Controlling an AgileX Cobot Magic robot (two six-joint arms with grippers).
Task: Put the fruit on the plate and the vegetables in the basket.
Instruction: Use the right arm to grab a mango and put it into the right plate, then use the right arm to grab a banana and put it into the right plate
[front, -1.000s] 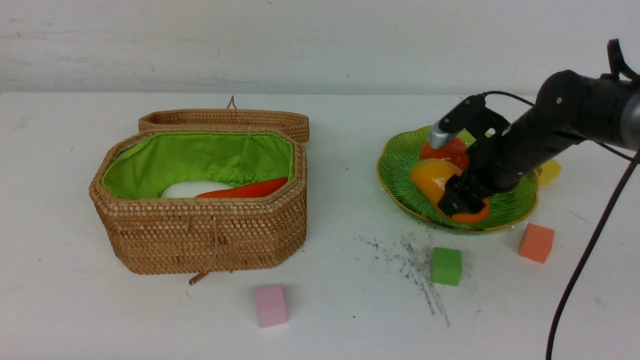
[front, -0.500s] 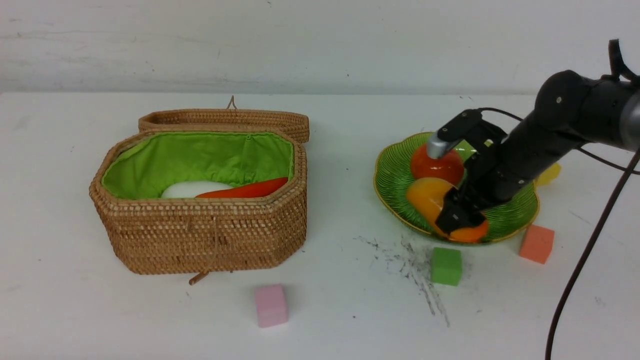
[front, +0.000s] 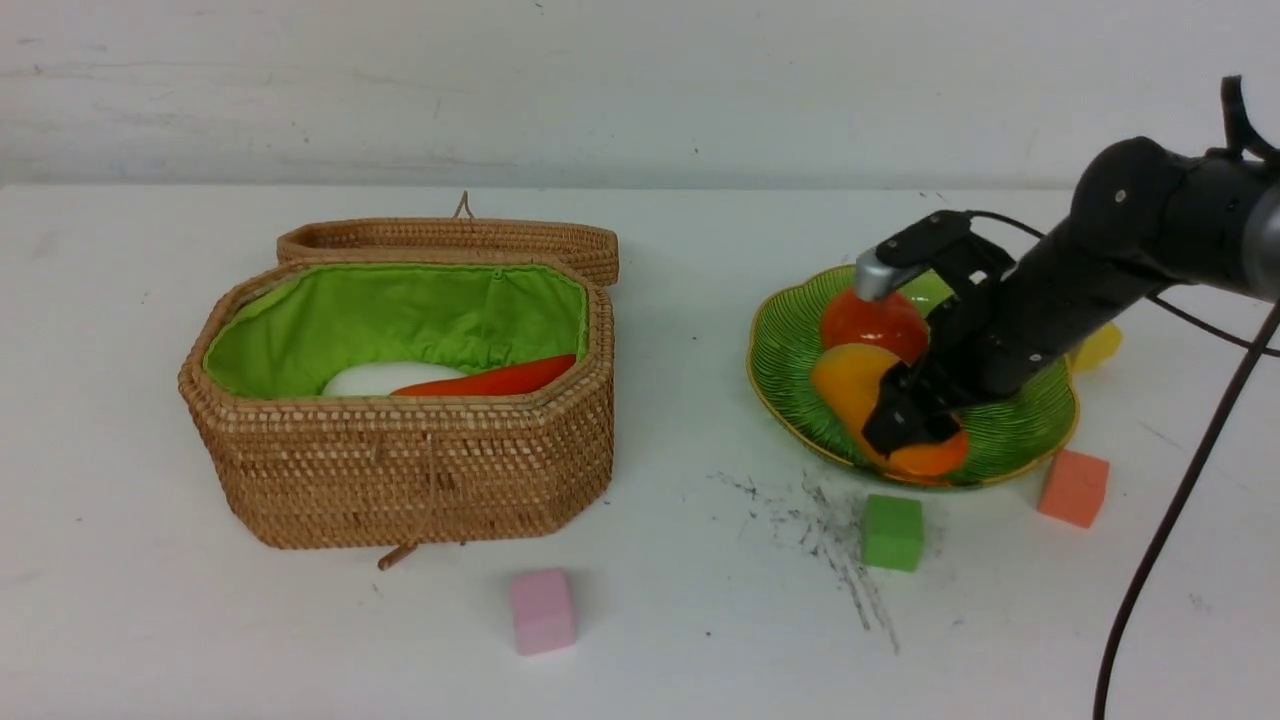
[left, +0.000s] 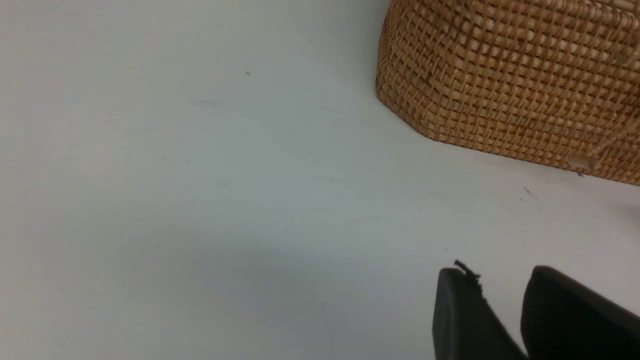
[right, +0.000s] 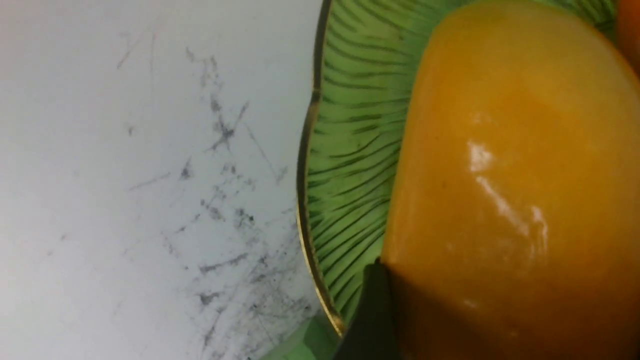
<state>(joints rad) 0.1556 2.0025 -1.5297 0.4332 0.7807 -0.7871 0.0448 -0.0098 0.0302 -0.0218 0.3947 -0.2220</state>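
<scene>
Right gripper (front: 905, 412) down over the plate (front: 790, 345), jaws spread wide around the orange-yellow mango (front: 850, 378); 1 dark finger (right: 372, 315) right against the mango's side in the right wrist view, though a firm hold or a loose straddle hard to tell from here. Left gripper (left: 502, 305) low above bare worktop (front: 650, 620) near a corner of the basket (left: 510, 75), fingertips part open with a small gap between, nothing in it.

Basket (front: 400, 470) on the left with lid (front: 450, 240) thrown back behind it, green lining showing, white radish (front: 375, 378) and long orange-red carrot-like piece (front: 500, 378) lying inside. Plate on the right, carrying the mango at its near side and the red persimmon (front: 870, 322) just behind, touching. Around it 3 foam cubes: pink (front: 542, 610), green (front: 892, 532) and orange (front: 1072, 487), plus a yellow piece (front: 1100, 345) partly hidden behind the right arm. Dark scuff marks (front: 820, 520) beside the green cube.
</scene>
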